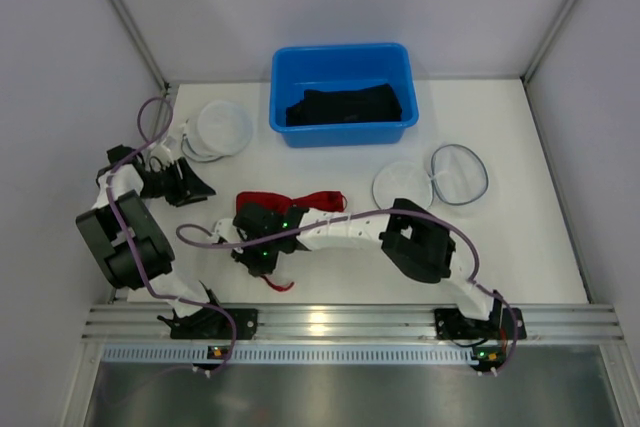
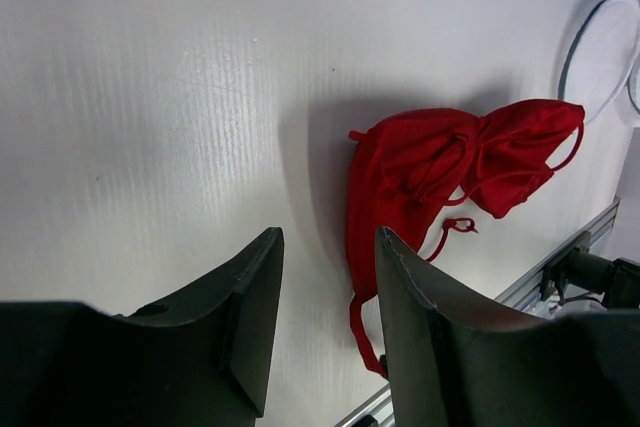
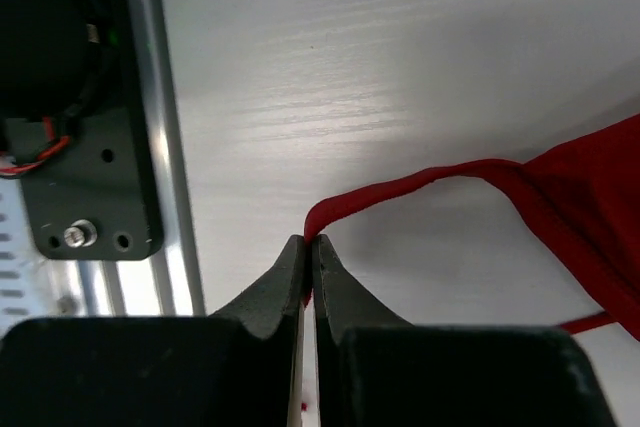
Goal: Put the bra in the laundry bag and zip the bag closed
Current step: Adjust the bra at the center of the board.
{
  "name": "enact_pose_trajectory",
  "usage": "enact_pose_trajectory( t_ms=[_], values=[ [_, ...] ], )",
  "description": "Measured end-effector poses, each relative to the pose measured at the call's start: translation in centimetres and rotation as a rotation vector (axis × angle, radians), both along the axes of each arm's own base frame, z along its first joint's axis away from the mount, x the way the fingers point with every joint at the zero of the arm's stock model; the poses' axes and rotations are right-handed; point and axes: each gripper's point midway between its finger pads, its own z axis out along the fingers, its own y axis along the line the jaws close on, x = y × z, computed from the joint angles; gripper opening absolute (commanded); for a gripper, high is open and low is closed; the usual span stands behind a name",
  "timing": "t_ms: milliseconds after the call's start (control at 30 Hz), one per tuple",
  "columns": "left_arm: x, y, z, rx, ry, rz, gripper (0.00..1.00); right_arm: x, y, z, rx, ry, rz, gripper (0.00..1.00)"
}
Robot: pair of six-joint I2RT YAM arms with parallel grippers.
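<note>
Right fingers [image 3: 275, 297] pinch the bra [image 3: 590, 197] strap (tips together).

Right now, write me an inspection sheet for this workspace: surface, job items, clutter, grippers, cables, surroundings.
Surface: white table, no spills seen.
Job's things: red bra lying on the table in front of the bin, not bagged. Left mesh bag and right mesh bag lie flat; zip state cannot be told.
Clutter: blue bin holding dark garments.
Grippers: left gripper open, holding nothing. Right gripper shut on the bra's strap.
Cables: purple cables looped along both arms, none snagged on the bra.
Surroundings: grey walls and aluminium rail at the near edge.
</note>
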Motion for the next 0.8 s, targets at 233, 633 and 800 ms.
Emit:
enact_pose_trajectory(
  t_ms=[233,633,800],
  values=[
    [0.0,-1.1,0.7,-0.062,-0.047,-0.022,0.45,2.8,-0.5,9.2,0.197,0.090,-0.026,0.00],
    [-2.5,-3.8,5.0,-0.004,-0.347,-0.135,0.38,12.1,-4.9,16.8,0.397,0.155,-0.199,0.00],
    [-4.9,-6.2,5.5,0.202,-0.573,-0.350,0.26,13.1,-6.2,16.3,0.388,0.193,-0.224,0.00]
  ],
)
